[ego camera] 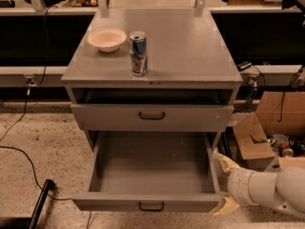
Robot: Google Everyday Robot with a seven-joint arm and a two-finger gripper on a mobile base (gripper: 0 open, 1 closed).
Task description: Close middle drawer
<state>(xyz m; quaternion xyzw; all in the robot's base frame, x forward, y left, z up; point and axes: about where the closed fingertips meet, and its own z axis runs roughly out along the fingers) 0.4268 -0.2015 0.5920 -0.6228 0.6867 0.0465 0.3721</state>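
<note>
The middle drawer is pulled far out of the grey cabinet, showing its long empty grey tray. Its low front panel carries a small dark bar handle. My gripper is at the lower right, just outside the drawer's right front corner. It is open and empty, with one cream finger beside the drawer's right side and the other by the front panel's right end. Above sits the taller drawer front with a pale chip near its right end.
A cream bowl and a blue can stand on the cabinet top. Open cardboard boxes with small items lie on the floor to the right. Black cables and a black bar lie at the left.
</note>
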